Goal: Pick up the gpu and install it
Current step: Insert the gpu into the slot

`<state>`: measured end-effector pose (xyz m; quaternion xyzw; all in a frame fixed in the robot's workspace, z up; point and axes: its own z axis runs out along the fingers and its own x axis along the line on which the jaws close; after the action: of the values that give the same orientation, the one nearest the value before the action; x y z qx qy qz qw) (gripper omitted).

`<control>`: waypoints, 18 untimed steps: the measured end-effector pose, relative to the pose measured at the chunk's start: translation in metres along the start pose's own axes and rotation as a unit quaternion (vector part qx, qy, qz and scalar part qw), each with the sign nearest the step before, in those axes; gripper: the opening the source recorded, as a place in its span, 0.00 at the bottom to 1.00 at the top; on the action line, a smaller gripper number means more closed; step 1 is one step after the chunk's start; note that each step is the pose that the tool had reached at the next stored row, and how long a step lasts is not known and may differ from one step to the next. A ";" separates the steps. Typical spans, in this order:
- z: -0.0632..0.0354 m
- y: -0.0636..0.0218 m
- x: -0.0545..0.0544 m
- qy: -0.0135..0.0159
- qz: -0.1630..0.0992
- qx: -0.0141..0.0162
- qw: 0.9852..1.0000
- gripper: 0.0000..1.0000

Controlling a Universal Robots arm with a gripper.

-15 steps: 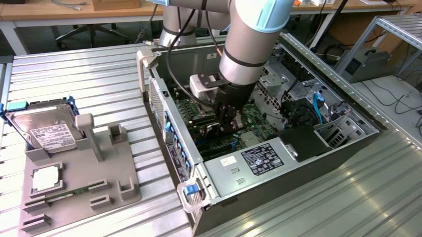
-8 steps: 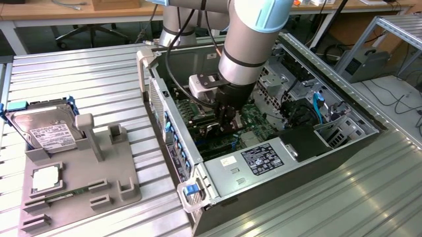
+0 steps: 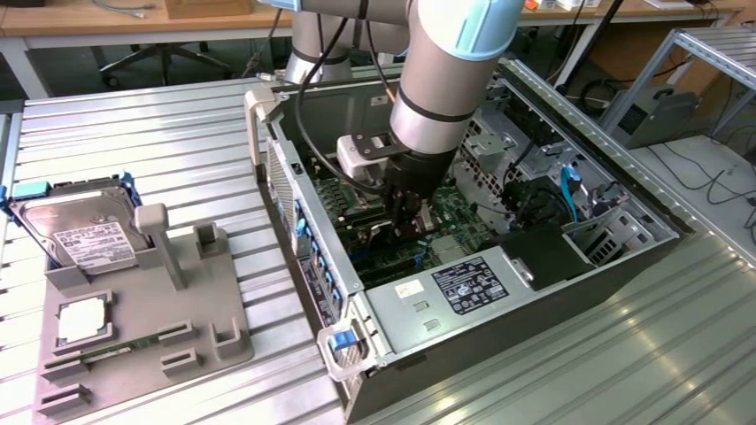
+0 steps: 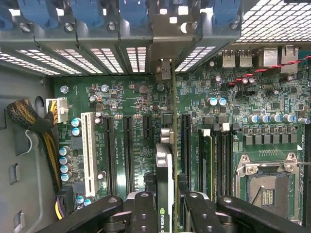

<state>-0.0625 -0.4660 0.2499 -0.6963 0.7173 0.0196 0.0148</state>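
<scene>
One pincer (image 4: 165,216) clamps the gpu (image 4: 164,165) edge-on, slots (image 4: 127,150) crowding both sides.

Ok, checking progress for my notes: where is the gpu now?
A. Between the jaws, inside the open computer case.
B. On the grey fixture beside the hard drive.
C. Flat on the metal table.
A: the gpu stands edge-on between the jaws of the gripper, above the slots of the motherboard.

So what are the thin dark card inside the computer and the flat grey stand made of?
The thin dark gpu card: edge-on, probably circuit board with dark matte plastic casing and pale dull metal bracket; the flat grey stand: likely matte plastic, evenly coloured, no glint.
</scene>
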 end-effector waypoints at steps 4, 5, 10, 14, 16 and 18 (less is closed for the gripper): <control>-0.0001 0.0003 0.000 0.000 0.000 0.000 1.000 0.27; -0.0001 0.0006 0.000 0.000 0.000 0.000 1.000 0.27; -0.0001 0.0029 0.000 0.000 0.000 0.001 1.000 0.27; 0.0000 0.0031 0.000 0.000 0.000 0.001 1.000 0.27; -0.0001 0.0031 0.000 0.000 0.000 0.001 1.000 0.27; -0.0001 0.0046 0.000 -0.004 -0.002 0.002 1.000 0.27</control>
<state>-0.0671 -0.4661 0.2500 -0.6976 0.7159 0.0209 0.0195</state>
